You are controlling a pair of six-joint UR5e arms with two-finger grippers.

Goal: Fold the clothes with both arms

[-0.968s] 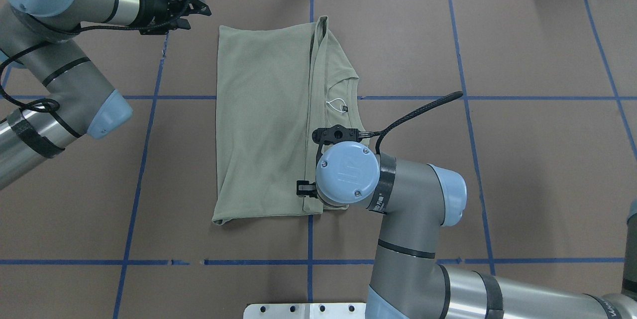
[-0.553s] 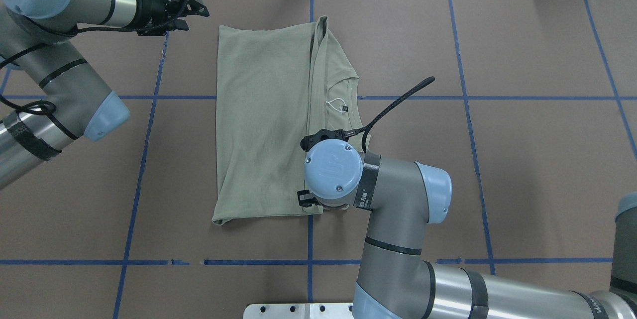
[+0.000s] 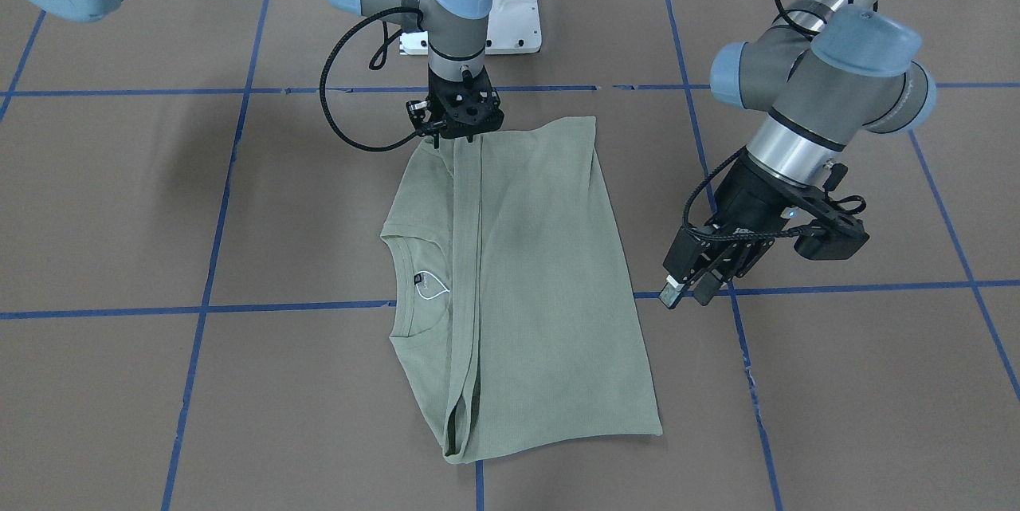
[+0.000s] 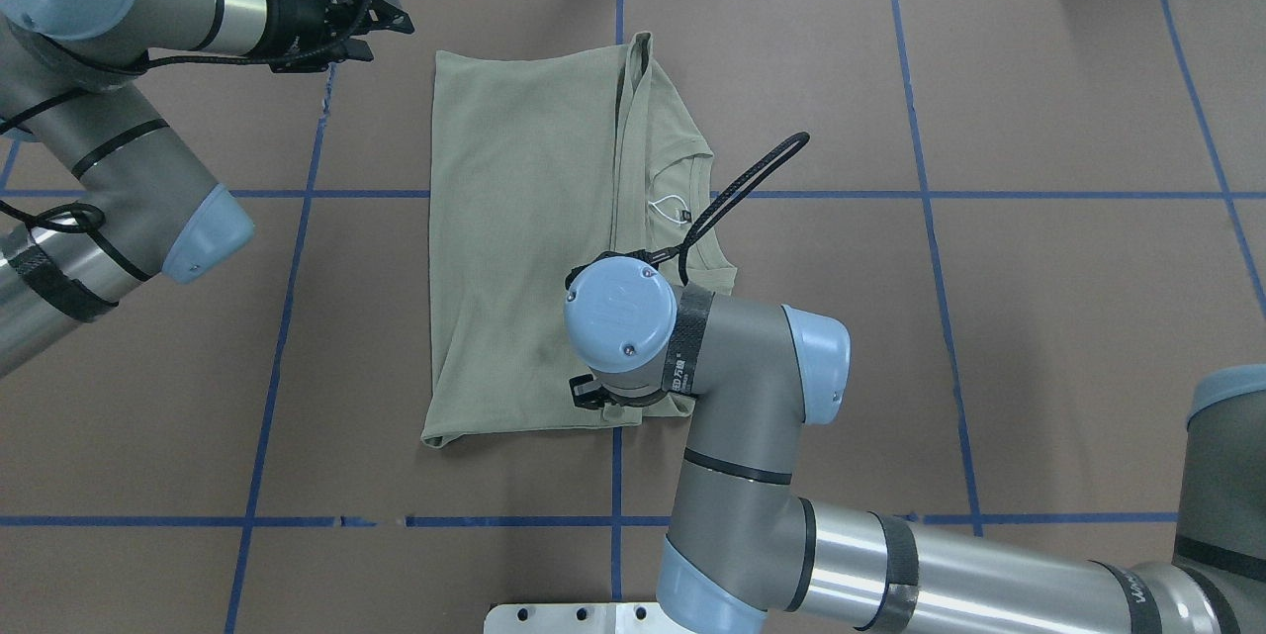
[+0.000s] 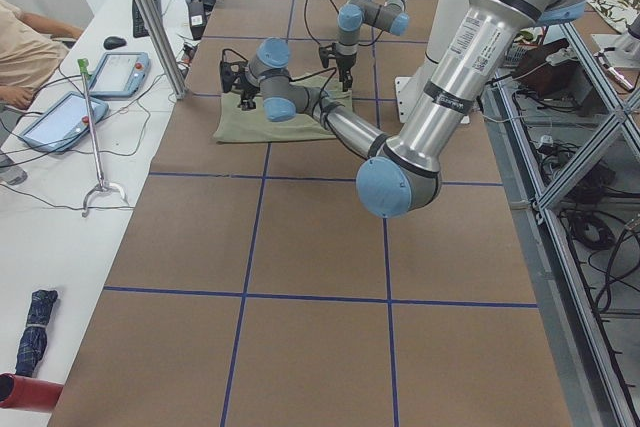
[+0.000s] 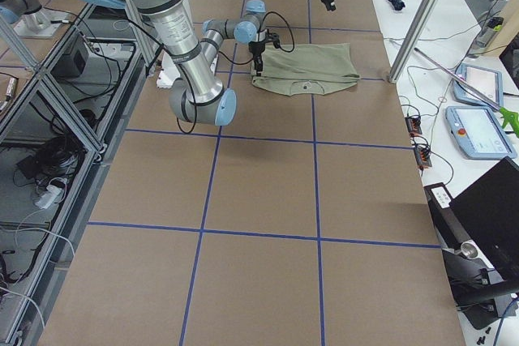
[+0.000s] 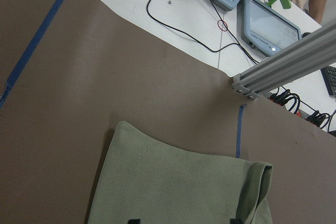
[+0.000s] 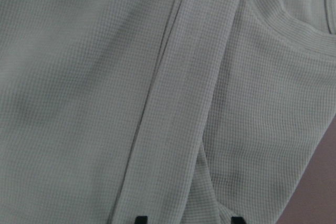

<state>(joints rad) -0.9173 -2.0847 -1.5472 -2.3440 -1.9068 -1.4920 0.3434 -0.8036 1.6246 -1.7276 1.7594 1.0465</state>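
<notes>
I count 1 shirt (image 4: 534, 248), 2 arms and 2 grippers on my feeds; the shirt lies flat at the middle of the table (image 4: 1039, 317), folded lengthwise into a long rectangle; its collar (image 4: 704, 204) shows on the robot's right side, with 1 black label (image 3: 416, 278) and 1 white loop (image 3: 437, 290) inside the neck; 1 folded strip (image 3: 466, 256) runs the full length of the shirt just beside the collar. The right arm (image 4: 752, 357) reaches over the shirt's edge nearest the white base (image 3: 522, 9); the right gripper (image 3: 454, 135) points straight down at that end of the strip; its wrist camera shows 2 fingertips (image 8: 140, 219) spread wide with the strip between them, so it is released and pinches nothing; I cannot tell whether the tips touch the cloth. The left arm (image 4: 129, 159) comes in from the table's left; the left gripper (image 4: 381, 16) hangs over bare table near the shirt's far left corner, apart from the cloth, its 2 fingers also spread and holding nothing. Beyond the table's far edge the left wrist camera shows 2 pendants (image 7: 270, 27) on a white bench.
</notes>
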